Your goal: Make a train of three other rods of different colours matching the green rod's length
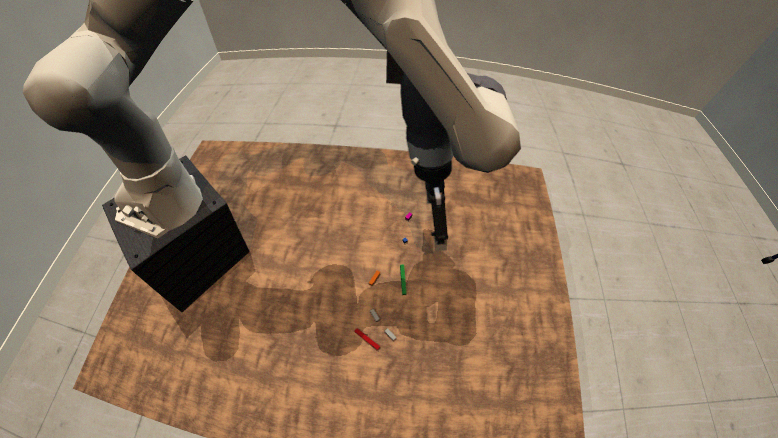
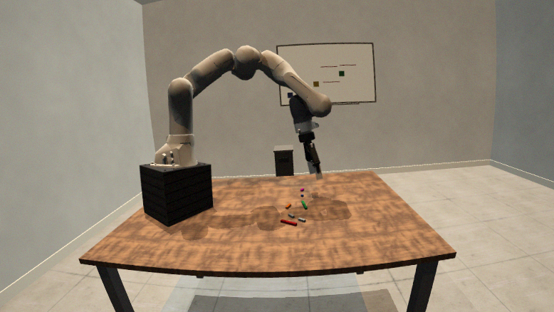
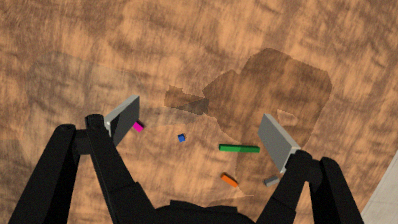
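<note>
The green rod (image 1: 402, 279) lies flat near the table's middle; it also shows in the wrist view (image 3: 239, 148) and the exterior view (image 2: 304, 204). An orange rod (image 1: 374, 277) lies to its left. A small blue rod (image 1: 405, 239) and a magenta rod (image 1: 408, 216) lie farther back. Two grey rods (image 1: 374, 315) (image 1: 390, 334) and a red rod (image 1: 366, 338) lie nearer the front. My gripper (image 1: 438, 239) hangs open and empty above the table, right of the blue rod. In the wrist view the blue rod (image 3: 181, 137) lies between the open fingers, and the magenta rod (image 3: 138, 127) is by the left finger.
The arm's black base block (image 1: 176, 250) stands at the table's left. A dark box (image 2: 283, 159) stands on the floor behind the table. The table's right edge (image 1: 560, 255) is well right of the rods.
</note>
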Available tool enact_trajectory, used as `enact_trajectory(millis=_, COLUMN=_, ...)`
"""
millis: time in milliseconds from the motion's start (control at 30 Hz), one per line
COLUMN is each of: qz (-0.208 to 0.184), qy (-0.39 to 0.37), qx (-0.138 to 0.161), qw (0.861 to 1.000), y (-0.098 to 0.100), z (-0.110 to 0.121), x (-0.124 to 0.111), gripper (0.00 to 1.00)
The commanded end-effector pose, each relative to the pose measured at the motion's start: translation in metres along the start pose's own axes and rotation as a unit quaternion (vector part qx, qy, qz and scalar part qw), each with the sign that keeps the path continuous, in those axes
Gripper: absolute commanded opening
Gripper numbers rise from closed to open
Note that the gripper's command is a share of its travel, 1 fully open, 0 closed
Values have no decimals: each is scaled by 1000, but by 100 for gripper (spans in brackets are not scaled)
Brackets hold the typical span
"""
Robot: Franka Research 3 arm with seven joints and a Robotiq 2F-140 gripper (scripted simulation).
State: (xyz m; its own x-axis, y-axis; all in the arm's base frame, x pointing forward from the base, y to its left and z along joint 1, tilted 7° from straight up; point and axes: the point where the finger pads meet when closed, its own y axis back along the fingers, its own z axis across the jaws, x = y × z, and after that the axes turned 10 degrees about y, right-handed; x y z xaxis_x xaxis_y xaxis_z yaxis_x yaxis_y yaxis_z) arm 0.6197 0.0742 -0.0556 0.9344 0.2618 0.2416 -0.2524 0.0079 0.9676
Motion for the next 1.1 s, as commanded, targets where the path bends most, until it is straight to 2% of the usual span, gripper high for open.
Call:
enact_trajectory(millis=0, qz=-18, qy=80, qx=16, qw=996, y=1, z=-2, x=-15, gripper=100)
enact_trajectory(millis=400, qz=-40, qy=144, qx=44, qw=988, y=2, z=-9, x=-38, gripper=100)
enact_trajectory(millis=733, qz=-55, qy=214, qx=84, qw=972, y=6, z=-21, x=-63, gripper=100)
enact_trajectory(millis=1000, qz=-56, qy=221, qx=88, qw=970, y=6, z=-23, x=-66, gripper=100)
enact_trajectory(millis=1033, qz=-56, qy=221, qx=88, qw=970, y=6, z=-23, x=-66, gripper=15)
enact_trajectory(millis=1067, qz=-56, qy=221, qx=88, qw=970, y=6, z=-23, x=-66, gripper=15)
